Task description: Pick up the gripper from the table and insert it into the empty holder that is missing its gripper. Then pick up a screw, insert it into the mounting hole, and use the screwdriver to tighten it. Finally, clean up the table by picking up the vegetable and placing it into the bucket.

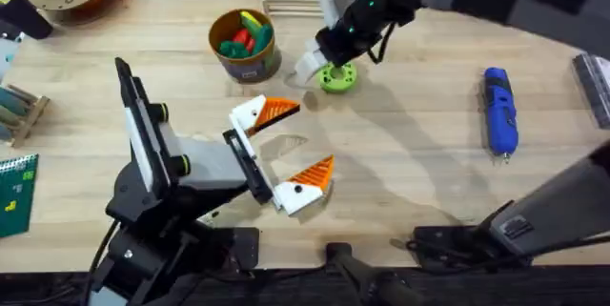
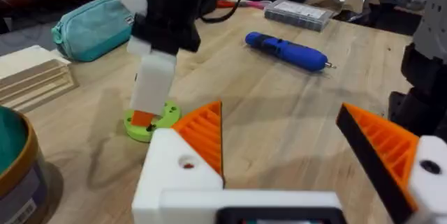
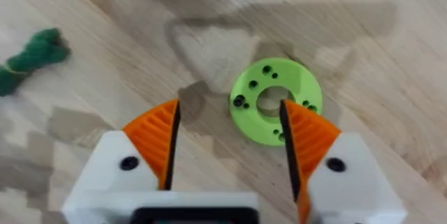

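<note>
Sweeping left to right — left gripper (image 1: 286, 149) splayed wide at mid-table, holding nothing; bucket (image 1: 245, 46) at eleven o'clock; right gripper (image 3: 227, 147) open over the green disc (image 3: 274, 100), one pad above its hole. Vegetable (image 3: 28, 60) lies loose beside it, screwdriver (image 1: 500, 111) at three o'clock. Risk — closing here grabs the disc, not a screw.

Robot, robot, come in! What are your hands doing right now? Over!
Right gripper open over green disc. Left gripper open, empty. Screwdriver untouched. Vegetable still on table.

Pale matt wood table (image 1: 410, 163), glossy blue plastic screwdriver (image 1: 499, 111)
</note>
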Controlling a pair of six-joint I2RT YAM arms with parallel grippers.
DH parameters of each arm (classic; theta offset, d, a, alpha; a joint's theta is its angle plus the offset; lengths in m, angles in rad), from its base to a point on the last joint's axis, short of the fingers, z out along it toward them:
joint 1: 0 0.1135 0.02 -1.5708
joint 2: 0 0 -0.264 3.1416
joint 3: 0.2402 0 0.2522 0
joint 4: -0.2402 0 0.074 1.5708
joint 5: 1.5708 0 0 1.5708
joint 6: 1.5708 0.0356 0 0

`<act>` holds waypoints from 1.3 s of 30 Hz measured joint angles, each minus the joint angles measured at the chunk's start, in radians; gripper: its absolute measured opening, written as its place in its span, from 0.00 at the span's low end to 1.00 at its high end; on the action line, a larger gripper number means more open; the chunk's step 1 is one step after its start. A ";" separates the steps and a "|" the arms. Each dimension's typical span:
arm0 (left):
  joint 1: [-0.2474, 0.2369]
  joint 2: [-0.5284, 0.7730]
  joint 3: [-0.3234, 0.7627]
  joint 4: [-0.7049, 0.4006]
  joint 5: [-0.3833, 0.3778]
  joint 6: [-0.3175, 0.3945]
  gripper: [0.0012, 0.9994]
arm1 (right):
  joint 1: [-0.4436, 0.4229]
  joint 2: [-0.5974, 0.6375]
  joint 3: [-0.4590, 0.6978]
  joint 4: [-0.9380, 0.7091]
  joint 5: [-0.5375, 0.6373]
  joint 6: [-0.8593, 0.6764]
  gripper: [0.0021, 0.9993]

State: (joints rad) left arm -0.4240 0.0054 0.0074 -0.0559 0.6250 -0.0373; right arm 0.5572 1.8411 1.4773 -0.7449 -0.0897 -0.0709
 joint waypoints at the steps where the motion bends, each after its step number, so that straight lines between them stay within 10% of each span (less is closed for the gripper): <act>1: 0.000 0.000 0.000 0.000 0.000 0.000 0.99 | 0.006 0.009 0.000 0.000 0.015 -0.009 0.81; 11: 0.000 0.000 0.000 0.000 0.000 0.000 0.99 | 0.023 0.071 0.000 0.015 0.078 -0.043 0.45; 39: 0.000 0.000 0.000 0.000 0.000 0.000 0.99 | 0.048 0.136 0.010 0.028 0.138 -0.038 0.08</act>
State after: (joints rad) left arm -0.4240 0.0055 0.0074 -0.0559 0.6250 -0.0373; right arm 0.6048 1.9766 1.4868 -0.7170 0.0483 -0.1085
